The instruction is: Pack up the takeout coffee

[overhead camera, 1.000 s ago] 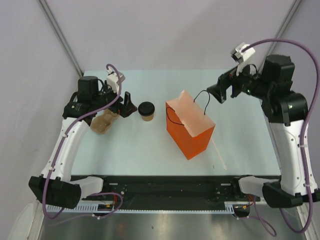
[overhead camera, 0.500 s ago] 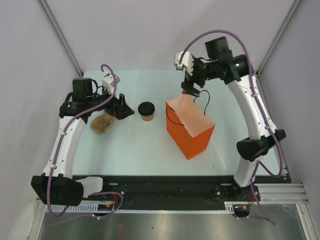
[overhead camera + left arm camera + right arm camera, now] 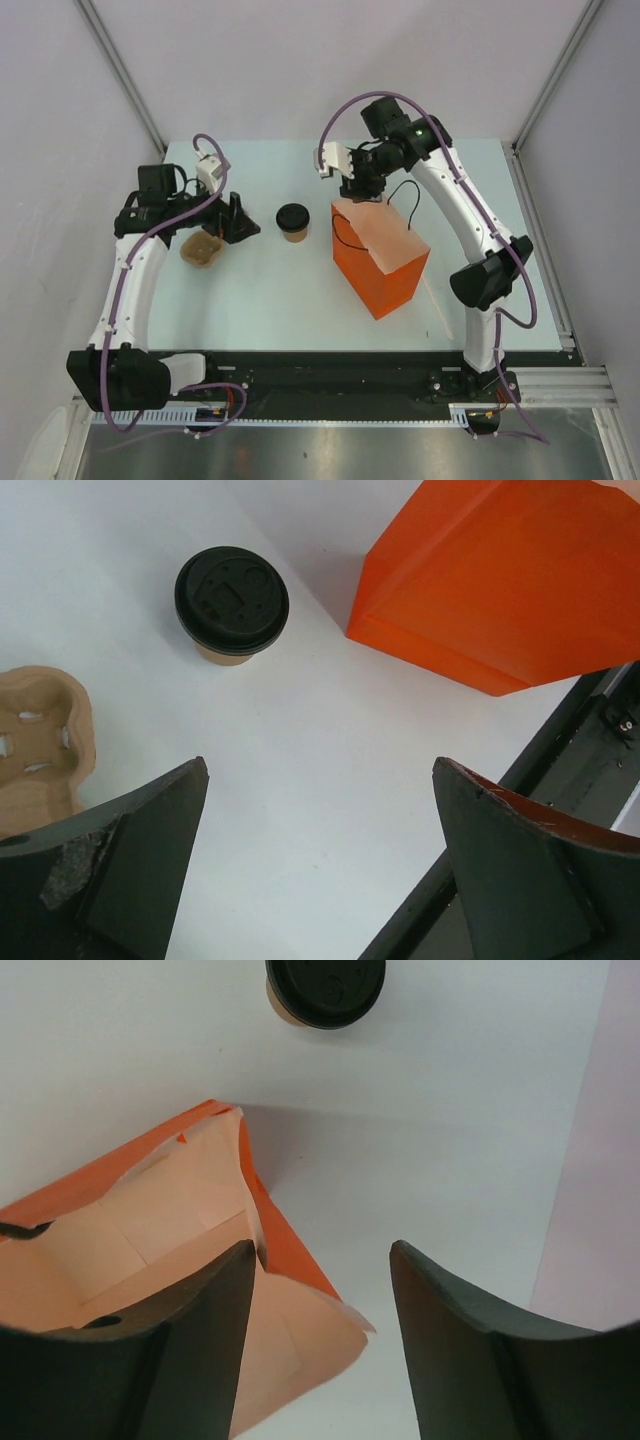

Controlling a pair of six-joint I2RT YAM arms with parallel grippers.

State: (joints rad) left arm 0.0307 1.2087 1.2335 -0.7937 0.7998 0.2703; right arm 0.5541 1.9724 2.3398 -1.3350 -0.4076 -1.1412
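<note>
Two claws, both empty.

Top view: the takeout coffee (image 3: 293,221) stands upright with its lid on, on the surface (image 3: 270,300). It is between the left claw (image 3: 237,218) and the orange bag (image 3: 383,262), touching neither. Left claw is spread wide near the cup, with a pulp carrier (image 3: 201,249) just beside it. Right claw (image 3: 362,190) hangs at the bag's far top edge. Risk: the bag looks light and stands skewed, so a push on the rim could tip or slide it.

Left wrist view: the cup (image 3: 231,604) sits ahead of the fingers, left of their gap, with the bag wall (image 3: 500,580) near it. Risk: closing from here misses, or one finger clips the cup and topples it.

Right wrist view: fingers are apart and grip nothing. The bag's rim corner (image 3: 255,1245) lies at the gap, against one finger. Risk: a pinch catches only the folded flap and creases the mouth shut, leaving the cup no way in.
</note>
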